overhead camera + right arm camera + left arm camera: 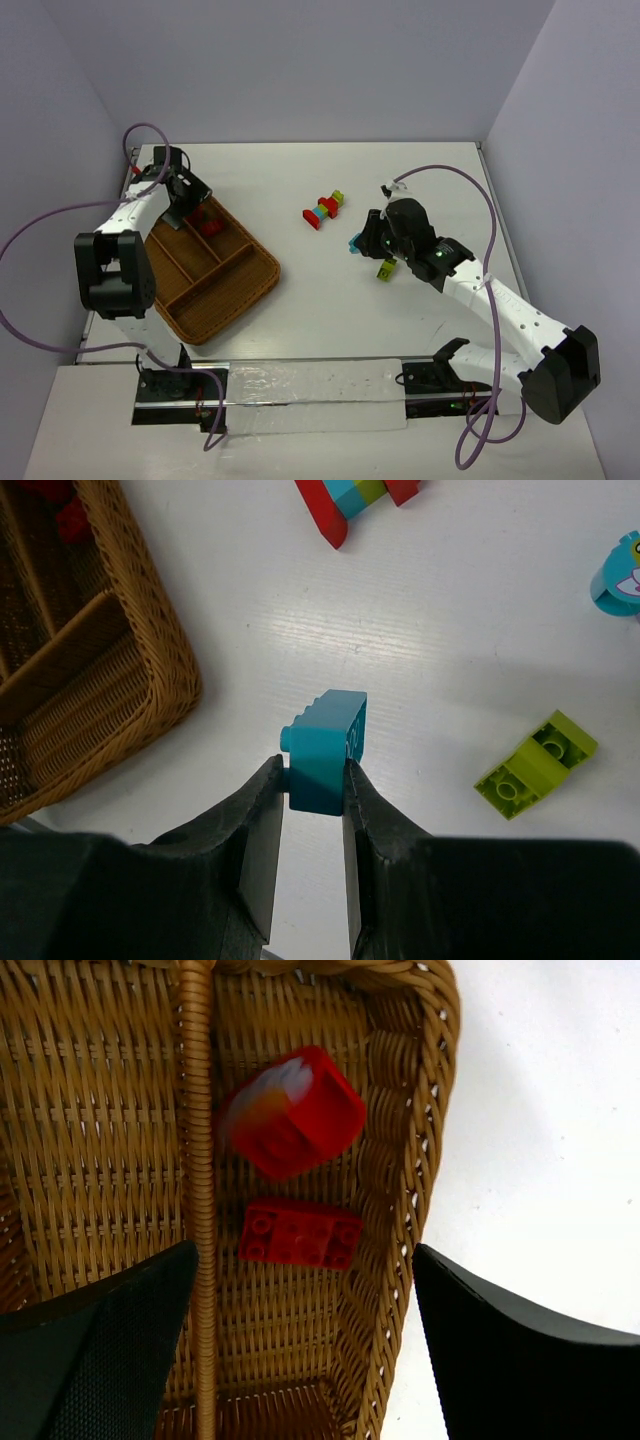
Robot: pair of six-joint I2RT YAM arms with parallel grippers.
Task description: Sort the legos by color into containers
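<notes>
White tabletop (330,310) under pale lilac walls carried the job. One red brick (300,1232) lay flat in the end compartment of the wicker tray (225,285), at the tray's eleven-o'clock end in the top view. A second red brick (292,1110), tilted and blurred, was just beyond it. The left gripper (303,1300) hung right above them, jaws spread wide and holding nothing. No other colour showed in the tray. Toward three o'clock of the table's middle, the right gripper (313,780) pinched a teal brick (325,745) between its fingertips; it was well clear of the table. A lime-green brick (535,765) lay near it, and a multicoloured stack (323,209) sat toward twelve o'clock, unsplit. Sorting looked barely begun: reds in, teal in hand, lime and the stack left.
</notes>
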